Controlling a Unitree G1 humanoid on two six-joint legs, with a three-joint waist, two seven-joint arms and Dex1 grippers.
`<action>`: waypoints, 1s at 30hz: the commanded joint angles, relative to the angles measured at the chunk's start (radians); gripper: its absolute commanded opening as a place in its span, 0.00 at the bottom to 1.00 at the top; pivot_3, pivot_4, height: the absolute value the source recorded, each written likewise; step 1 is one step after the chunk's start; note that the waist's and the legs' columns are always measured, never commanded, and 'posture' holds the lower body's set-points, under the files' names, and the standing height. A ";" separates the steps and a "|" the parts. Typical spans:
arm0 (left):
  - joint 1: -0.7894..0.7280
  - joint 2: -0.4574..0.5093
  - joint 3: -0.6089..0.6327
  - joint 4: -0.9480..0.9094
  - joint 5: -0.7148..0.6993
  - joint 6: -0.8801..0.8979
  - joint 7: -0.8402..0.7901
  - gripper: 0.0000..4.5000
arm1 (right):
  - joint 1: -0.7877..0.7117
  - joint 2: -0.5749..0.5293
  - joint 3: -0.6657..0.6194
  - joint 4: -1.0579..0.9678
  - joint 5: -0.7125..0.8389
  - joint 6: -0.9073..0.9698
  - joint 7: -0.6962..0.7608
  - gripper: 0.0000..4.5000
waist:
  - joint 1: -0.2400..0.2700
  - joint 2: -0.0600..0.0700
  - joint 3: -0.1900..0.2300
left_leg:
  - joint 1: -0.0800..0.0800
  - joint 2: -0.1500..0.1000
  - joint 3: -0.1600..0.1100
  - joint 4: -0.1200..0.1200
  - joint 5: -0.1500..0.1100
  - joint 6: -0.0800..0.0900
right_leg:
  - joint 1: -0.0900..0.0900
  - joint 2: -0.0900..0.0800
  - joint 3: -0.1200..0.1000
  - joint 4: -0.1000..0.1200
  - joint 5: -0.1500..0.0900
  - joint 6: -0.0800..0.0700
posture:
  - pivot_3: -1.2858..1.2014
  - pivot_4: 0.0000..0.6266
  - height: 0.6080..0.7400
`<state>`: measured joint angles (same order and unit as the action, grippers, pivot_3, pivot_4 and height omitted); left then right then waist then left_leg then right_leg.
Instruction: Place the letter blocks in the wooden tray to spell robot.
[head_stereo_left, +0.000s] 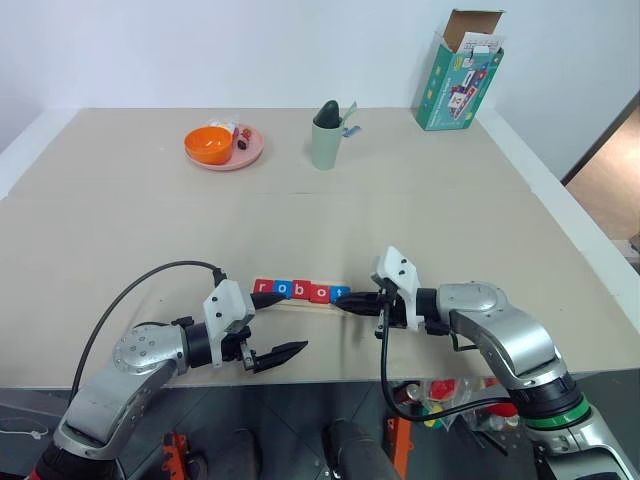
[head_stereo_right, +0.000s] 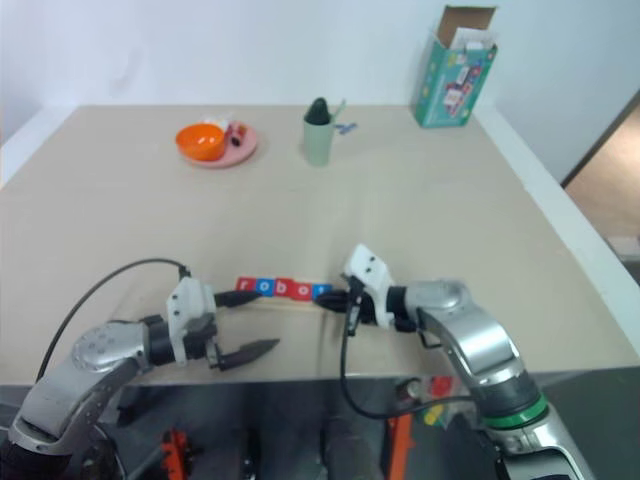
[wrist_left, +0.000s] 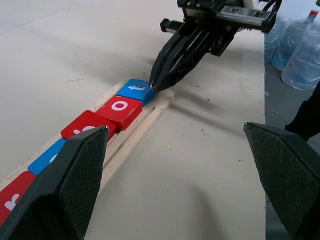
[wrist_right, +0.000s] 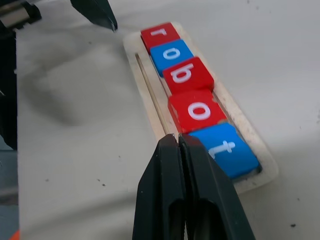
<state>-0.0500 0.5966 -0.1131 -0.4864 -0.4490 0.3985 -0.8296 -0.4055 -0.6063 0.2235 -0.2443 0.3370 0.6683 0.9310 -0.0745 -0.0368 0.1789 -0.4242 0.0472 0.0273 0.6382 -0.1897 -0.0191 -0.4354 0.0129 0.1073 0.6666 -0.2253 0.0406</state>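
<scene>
- Since all five letter blocks (wrist_right: 197, 95) already sit in the wooden tray (wrist_right: 150, 95) in the order r, o, b, o, t, the spelling itself looks done.
- Block colours along the row from the right wrist view: red r (wrist_right: 160, 36), blue o (wrist_right: 171, 54), red b (wrist_right: 188, 75), red o (wrist_right: 197, 111), blue t (wrist_right: 225, 148).
- Right gripper (wrist_right: 178, 142): fingers pressed flat together, nothing between them. Its tip sits at the t end of the row, touching or just short of the near edge of the t block; I can't tell which from these angles.
- In the left wrist view the same closed tip meets the corner of the t block, so this reads as a nudge or alignment touch, not a pick.
- Left gripper (head_stereo_left: 277, 325): fingers spread wide, nothing held. The r end of the tray lies just behind one fingertip, one finger beside the r block, the other well clear over bare table.
- Judgement on what is left: only tidying. The t block and second o look slightly skewed against the tray edge, so squaring them up may be the last step, then pulling both arms clear.
- Risk as I see it: a push at the t end could slide the whole tray toward the open left gripper, since nothing pins it.
</scene>
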 joint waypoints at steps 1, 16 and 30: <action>0.000 -0.005 0.008 -0.026 0.000 -0.008 0.009 1.00 | -0.019 -0.006 -0.001 -0.005 -0.009 -0.028 0.009 0.01 | 0.000 0.000 0.000 | 0.000 0.000 0.000 0.000 0.000 0.000 | 0.000 0.000 0.000 0.000 0.000 0.000 | 0.52 0.24 1.00; -0.005 -0.007 0.002 -0.020 0.009 -0.010 0.005 1.00 | -0.034 0.004 0.013 0.051 -0.046 -0.078 0.022 0.01 | 0.000 0.000 0.000 | 0.000 0.000 0.000 0.000 0.000 0.000 | 0.000 0.000 0.000 0.000 0.000 0.000 | 0.52 0.24 1.00; -0.007 -0.007 0.000 -0.017 0.016 -0.008 0.003 1.00 | -0.044 0.012 -0.006 -0.041 0.002 -0.014 0.042 0.01 | 0.000 0.000 0.000 | 0.000 0.000 0.000 0.000 0.000 0.000 | 0.000 0.000 0.000 0.000 0.000 0.000 | 0.52 0.24 1.00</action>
<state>-0.0503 0.5937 -0.1179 -0.4861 -0.4315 0.3985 -0.8298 -0.4312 -0.5933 0.2370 -0.2167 0.3053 0.6387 0.9648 -0.0745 -0.0367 0.1789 -0.4242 0.0473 0.0272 0.6380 -0.1897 -0.0191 -0.4355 0.0130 0.1073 0.6667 -0.2252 0.0407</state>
